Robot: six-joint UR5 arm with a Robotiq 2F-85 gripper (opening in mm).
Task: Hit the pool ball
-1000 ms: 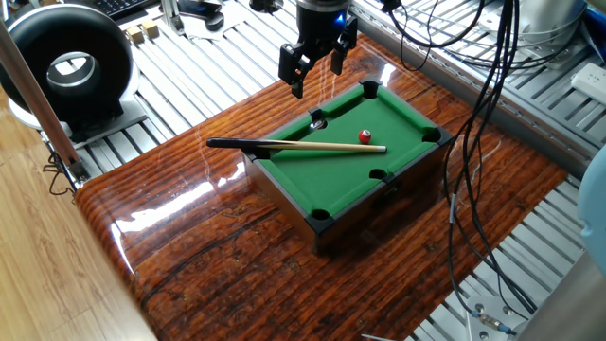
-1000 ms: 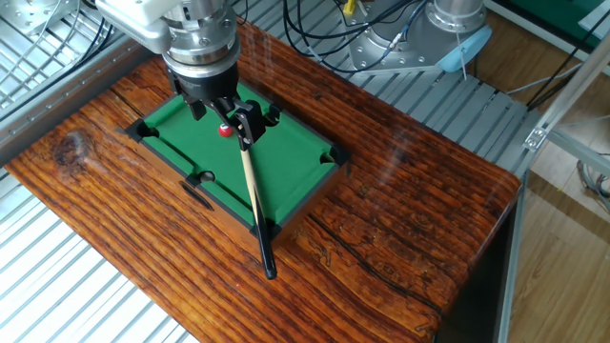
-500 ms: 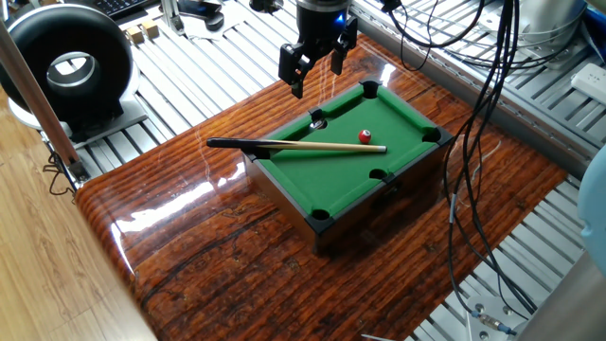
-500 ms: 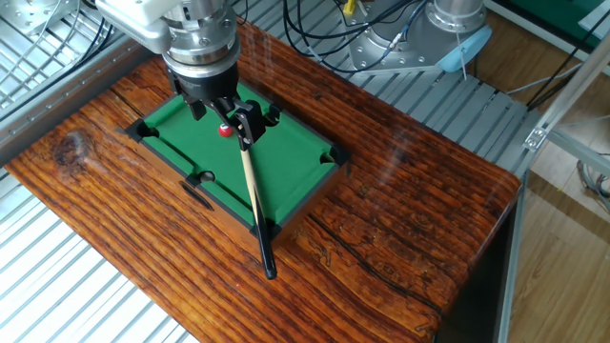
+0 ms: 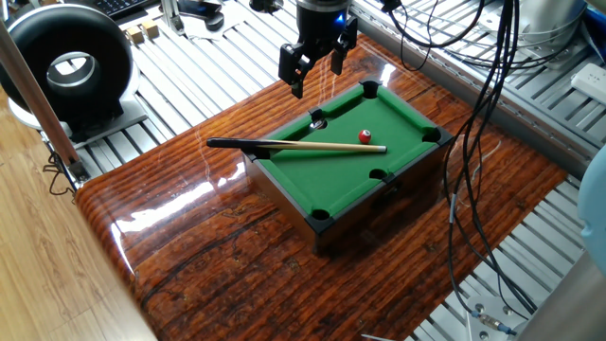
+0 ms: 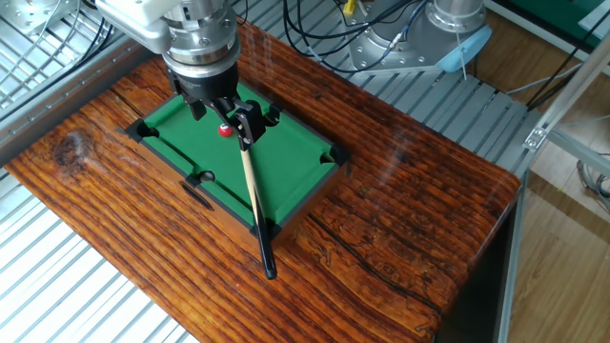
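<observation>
Nothing has moved since half a second ago. Arm comes straight down from above; my gripper [image 5: 315, 68] hangs raised over the small green-felt pool table [image 5: 331, 175], fingers spread, holding nothing. Tiny glossy red pool ball [image 5: 365, 136] sits on the felt, roughly mid-table. It's round, so no axis. Thin wooden cue with black butt [image 5: 303, 145] lies diagonally, tip end just beside the ball, butt overhanging the rim above the glossy brown wooden bench [image 5: 218, 246]. Open felt elsewhere around the ball.
</observation>
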